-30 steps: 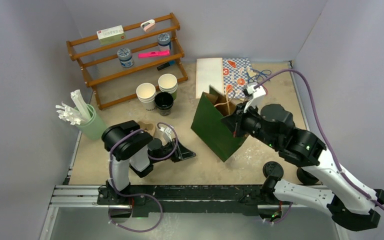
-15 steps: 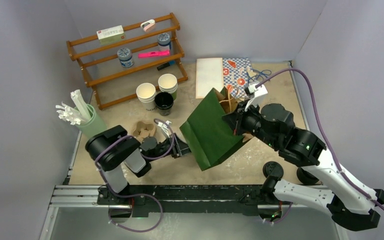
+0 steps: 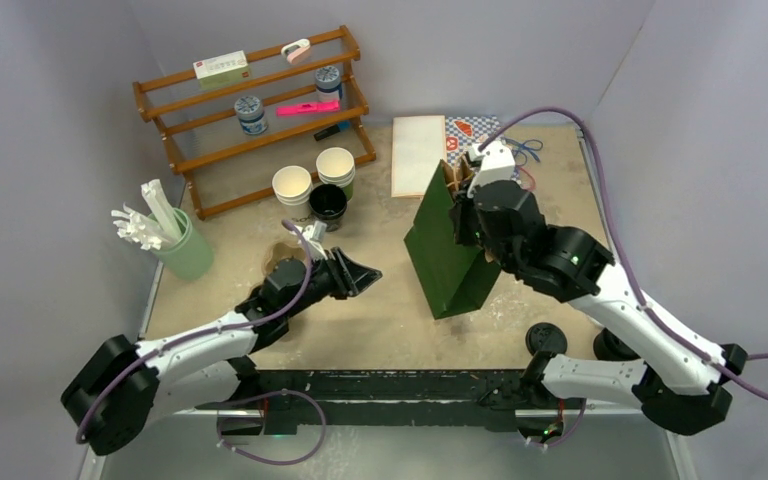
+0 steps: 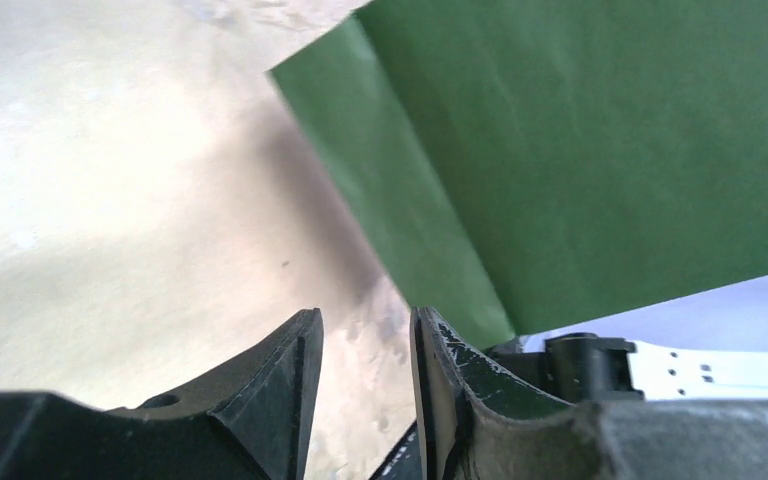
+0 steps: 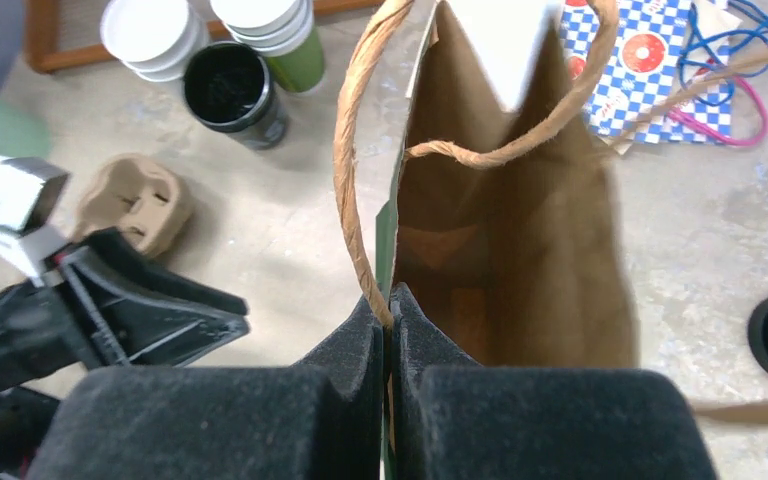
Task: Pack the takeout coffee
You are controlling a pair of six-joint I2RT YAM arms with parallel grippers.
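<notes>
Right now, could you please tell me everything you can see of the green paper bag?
The green paper bag hangs tilted above the table, right of centre, its mouth open upward. Outside it is dark green paper; inside plain brown, and nothing shows in it. Two twisted brown paper-cord handles arch over the mouth. The right gripper is shut on one side of its rim, at a handle's root. The left gripper, open, points at it without touching.

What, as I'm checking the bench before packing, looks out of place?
A black lid lies loose near the front edge of the table, far from the lidless cups at the back. The green bag hangs tilted in the air, right gripper pinching its rim.
</notes>
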